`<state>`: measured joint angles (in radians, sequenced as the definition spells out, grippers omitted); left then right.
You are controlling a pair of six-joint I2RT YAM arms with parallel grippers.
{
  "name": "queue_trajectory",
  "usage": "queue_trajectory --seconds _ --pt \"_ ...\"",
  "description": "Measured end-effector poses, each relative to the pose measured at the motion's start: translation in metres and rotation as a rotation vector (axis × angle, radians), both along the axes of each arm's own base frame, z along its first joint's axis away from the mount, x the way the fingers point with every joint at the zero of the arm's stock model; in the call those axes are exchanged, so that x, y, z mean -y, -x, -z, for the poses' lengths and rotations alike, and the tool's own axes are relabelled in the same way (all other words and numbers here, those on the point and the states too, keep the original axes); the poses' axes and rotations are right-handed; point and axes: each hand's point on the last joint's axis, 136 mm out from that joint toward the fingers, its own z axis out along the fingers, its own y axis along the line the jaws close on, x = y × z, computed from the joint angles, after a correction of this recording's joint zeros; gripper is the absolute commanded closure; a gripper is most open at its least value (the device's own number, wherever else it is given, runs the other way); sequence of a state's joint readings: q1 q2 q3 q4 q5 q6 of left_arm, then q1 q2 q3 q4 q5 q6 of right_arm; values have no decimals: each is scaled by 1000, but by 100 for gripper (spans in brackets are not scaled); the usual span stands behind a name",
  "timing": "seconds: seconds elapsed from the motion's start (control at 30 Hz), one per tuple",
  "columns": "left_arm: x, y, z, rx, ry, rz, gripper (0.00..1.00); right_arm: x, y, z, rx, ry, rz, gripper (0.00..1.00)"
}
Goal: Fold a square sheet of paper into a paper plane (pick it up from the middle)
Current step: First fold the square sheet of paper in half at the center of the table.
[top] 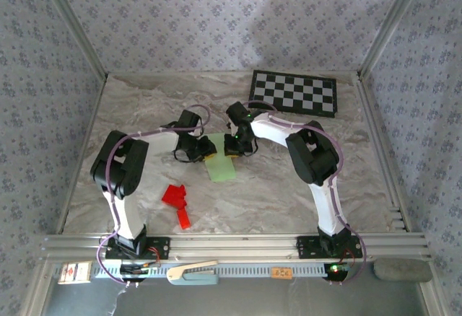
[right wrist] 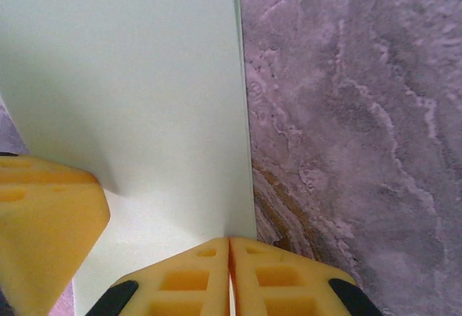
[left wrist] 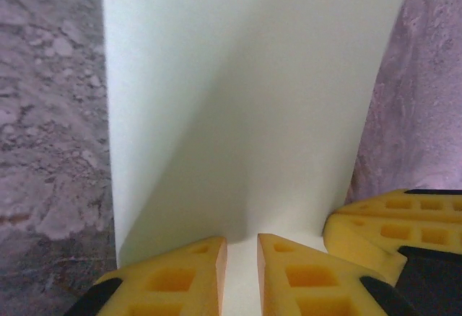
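Green paper (right wrist: pixel 144 99) lies flat, edge beside closed right end effector (right wrist: pixel 229 258).

At frame centre I see the square sheet of paper (top: pixel 221 167) on the table (top: pixel 253 202); the checkerboard (top: pixel 294 92) lies upper right, a smaller paper shape (top: pixel 177 200) lower left.
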<state>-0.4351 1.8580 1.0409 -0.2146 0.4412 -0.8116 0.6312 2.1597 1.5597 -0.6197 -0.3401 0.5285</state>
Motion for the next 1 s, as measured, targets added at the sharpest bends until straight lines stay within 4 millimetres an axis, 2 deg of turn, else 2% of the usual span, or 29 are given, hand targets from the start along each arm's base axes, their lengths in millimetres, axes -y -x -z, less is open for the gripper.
queue_trajectory --seconds 0.17,0.33,0.5,0.63,0.8,1.0 --pt "-8 -1 3 14 62 6 80 1 0 0 13 15 -17 90" --pt "-25 -4 1 29 91 -7 80 1 0 1 19 20 -23 90" --pt "-38 -10 -8 53 82 -31 80 1 0 1 19 21 -23 90" --pt "-21 -13 -23 83 141 -8 80 1 0 0 19 21 -24 90" --pt "3 -13 -31 104 165 42 80 1 0 0 20 21 -24 90" --pt "-1 -28 -12 84 124 14 80 1 0 1 18 22 -24 90"
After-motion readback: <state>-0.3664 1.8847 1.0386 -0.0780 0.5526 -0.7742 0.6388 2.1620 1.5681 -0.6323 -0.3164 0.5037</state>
